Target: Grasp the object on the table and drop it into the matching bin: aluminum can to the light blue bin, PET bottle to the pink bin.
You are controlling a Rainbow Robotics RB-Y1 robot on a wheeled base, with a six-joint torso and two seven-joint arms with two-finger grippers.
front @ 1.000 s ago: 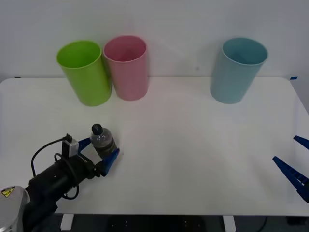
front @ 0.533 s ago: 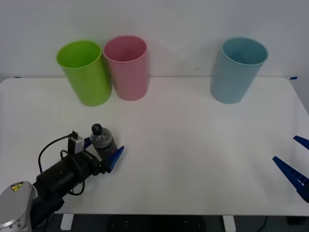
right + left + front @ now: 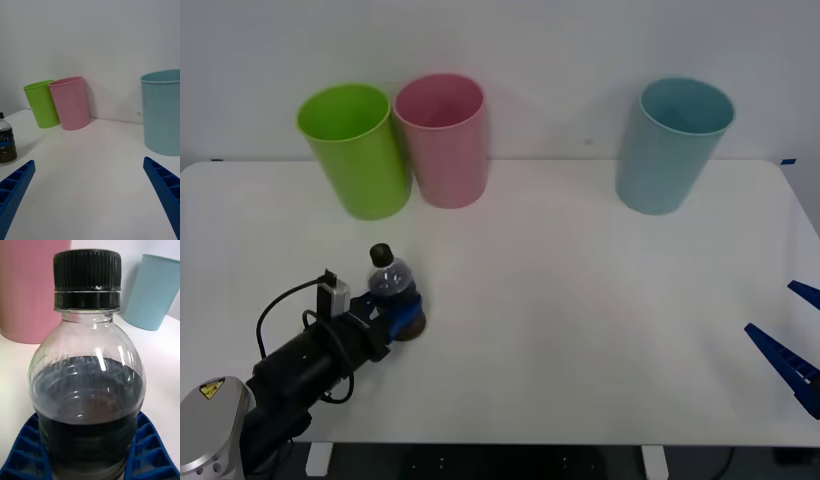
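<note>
The PET bottle [image 3: 392, 287], small and clear with a black cap and dark brown lower half, stands upright on the white table [image 3: 580, 300] at the front left. My left gripper [image 3: 392, 318] is shut on its lower body. In the left wrist view the bottle [image 3: 88, 390] sits close between the blue fingers [image 3: 22, 452], which press both of its sides. The pink bin [image 3: 442, 140] stands at the back left and the light blue bin [image 3: 670, 145] at the back right. My right gripper [image 3: 790, 350] waits open at the table's front right edge.
A lime green bin [image 3: 358, 150] stands touching the pink bin on its left. The right wrist view shows the bottle [image 3: 5, 138], the green bin [image 3: 40, 103], the pink bin [image 3: 71, 103] and the light blue bin [image 3: 163, 112] across bare tabletop.
The left gripper's fingers, spread around the bottle before, have shut on its lower body. The right arm has not moved.
</note>
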